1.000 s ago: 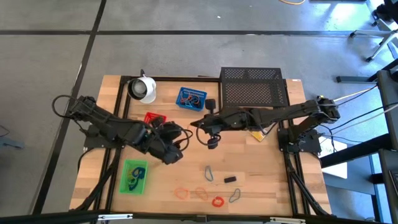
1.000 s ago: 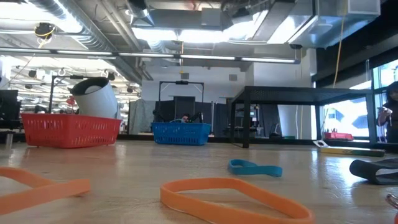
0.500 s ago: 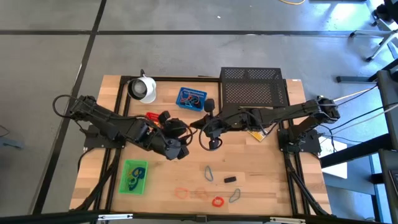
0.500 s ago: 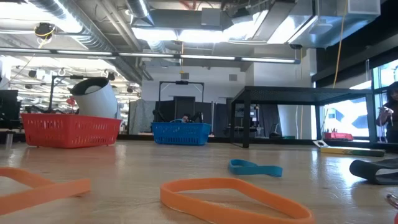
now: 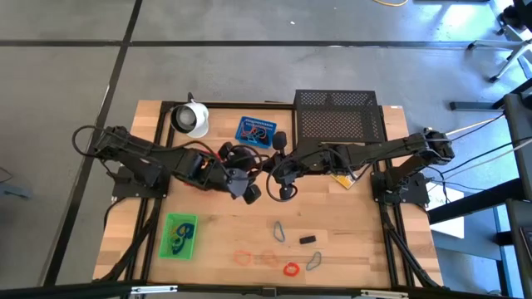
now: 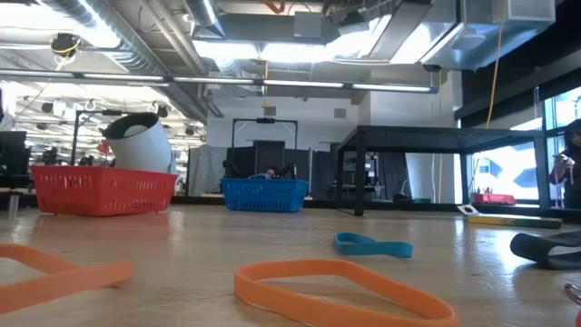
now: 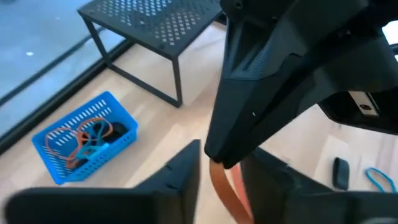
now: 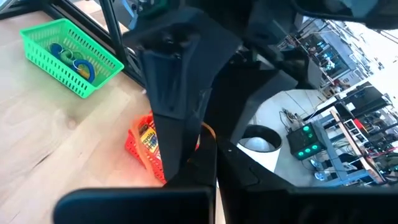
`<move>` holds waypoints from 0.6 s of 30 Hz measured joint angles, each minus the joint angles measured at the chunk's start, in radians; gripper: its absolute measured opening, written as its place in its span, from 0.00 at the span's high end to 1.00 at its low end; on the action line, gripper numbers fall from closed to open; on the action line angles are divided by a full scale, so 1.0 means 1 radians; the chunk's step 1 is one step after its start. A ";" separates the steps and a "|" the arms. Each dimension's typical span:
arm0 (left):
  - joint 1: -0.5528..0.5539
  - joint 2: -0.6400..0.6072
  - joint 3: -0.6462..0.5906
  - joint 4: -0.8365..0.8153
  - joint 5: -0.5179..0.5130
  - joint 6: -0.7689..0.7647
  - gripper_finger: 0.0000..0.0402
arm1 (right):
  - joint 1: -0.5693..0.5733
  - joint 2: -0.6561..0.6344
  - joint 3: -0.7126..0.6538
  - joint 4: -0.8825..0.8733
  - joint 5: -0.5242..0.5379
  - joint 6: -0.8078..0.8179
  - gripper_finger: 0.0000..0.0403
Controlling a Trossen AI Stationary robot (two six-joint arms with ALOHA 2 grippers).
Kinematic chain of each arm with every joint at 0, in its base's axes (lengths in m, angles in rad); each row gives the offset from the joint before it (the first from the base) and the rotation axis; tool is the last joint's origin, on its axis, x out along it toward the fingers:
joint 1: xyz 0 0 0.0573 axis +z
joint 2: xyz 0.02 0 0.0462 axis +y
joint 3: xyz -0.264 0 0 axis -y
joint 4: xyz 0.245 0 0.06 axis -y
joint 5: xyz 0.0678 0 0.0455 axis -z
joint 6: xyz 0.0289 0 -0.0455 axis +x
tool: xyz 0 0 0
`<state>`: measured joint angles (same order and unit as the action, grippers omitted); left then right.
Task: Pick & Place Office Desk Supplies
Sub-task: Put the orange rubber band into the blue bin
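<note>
two claws meet at mid-worktop: right claw, pressed together, pinches an orange band; left claw half spread around the band. more bands lie near the front edge.

Mid-table is crowded: both arms meet there, left gripper just beside right gripper. The rack blocks the far right. Bare wood lies beside the green tray.
</note>
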<state>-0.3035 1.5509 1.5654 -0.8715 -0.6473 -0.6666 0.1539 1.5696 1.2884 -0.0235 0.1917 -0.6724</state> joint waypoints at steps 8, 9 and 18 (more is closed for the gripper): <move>0.006 -0.001 -0.001 -0.007 0.039 0.000 0.99 | 0.000 -0.001 0.000 -0.001 0.000 0.058 0.97; 0.006 -0.001 -0.001 -0.007 0.036 -0.001 0.99 | -0.002 -0.001 0.000 0.000 -0.001 0.100 0.97; 0.010 -0.001 -0.001 -0.006 0.038 -0.003 1.00 | -0.050 -0.004 0.000 -0.001 -0.170 0.465 0.79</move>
<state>-0.2935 1.5501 1.5642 -0.8772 -0.6090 -0.6697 0.1040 1.5656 1.2888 -0.0248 0.0217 -0.2073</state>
